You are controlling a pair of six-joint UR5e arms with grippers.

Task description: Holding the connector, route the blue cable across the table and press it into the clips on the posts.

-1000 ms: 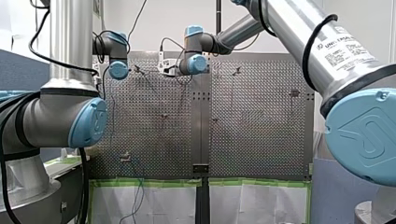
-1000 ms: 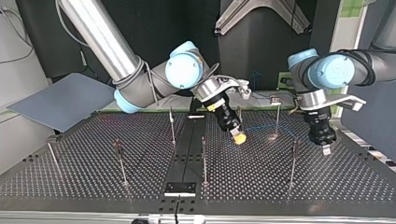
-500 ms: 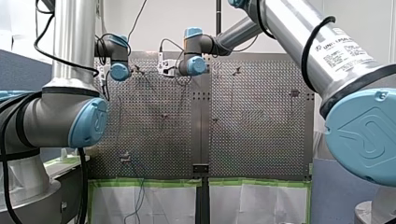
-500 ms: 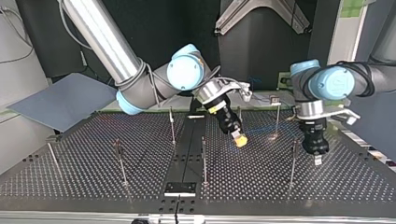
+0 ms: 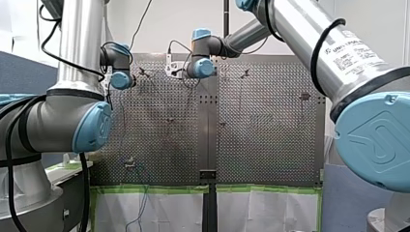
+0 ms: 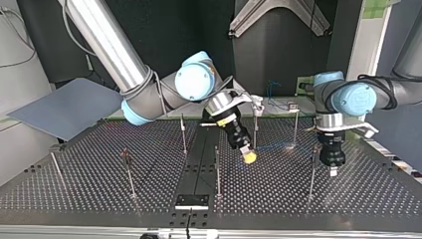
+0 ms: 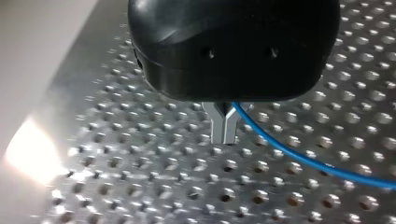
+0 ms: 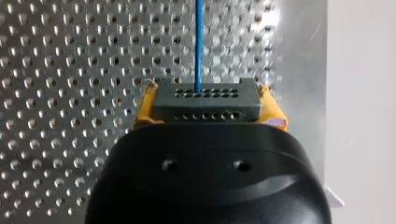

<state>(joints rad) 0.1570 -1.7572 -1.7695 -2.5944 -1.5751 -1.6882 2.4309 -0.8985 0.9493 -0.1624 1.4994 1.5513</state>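
Where the top view starts at its left, a grey board (image 6: 64, 107) lies off the corner of the perforated surface (image 6: 99, 194), and its right end is hidden behind my right arm. Thin posts (image 6: 128, 172) stand across the surface. The clips on them are too small to make out.

Near the middle, my right gripper (image 6: 248, 156) tilts down just beside one of the posts, low over the surface; I cannot tell whether it touches. Its wrist view shows the jaws gripping a grey connector (image 8: 205, 100) between yellow pads (image 8: 273, 111), of which only the outer edges show past the block. The blue cable (image 8: 199, 46) leaves the connector's face and runs straight ahead over the holes until the edge of the view cuts it off. In the top view the cable is only a faint blue line low over the surface between the two grippers.

Further right, my left gripper (image 6: 332, 172) points straight down, just beside another post. In its wrist view the metal fingers (image 7: 219, 126) are closed tip to tip. The cable comes out of the notch above where they meet and trails away over the surface. The gripper's black body hides how the cable sits higher up.

In the front view both grippers are hidden behind the wrists.
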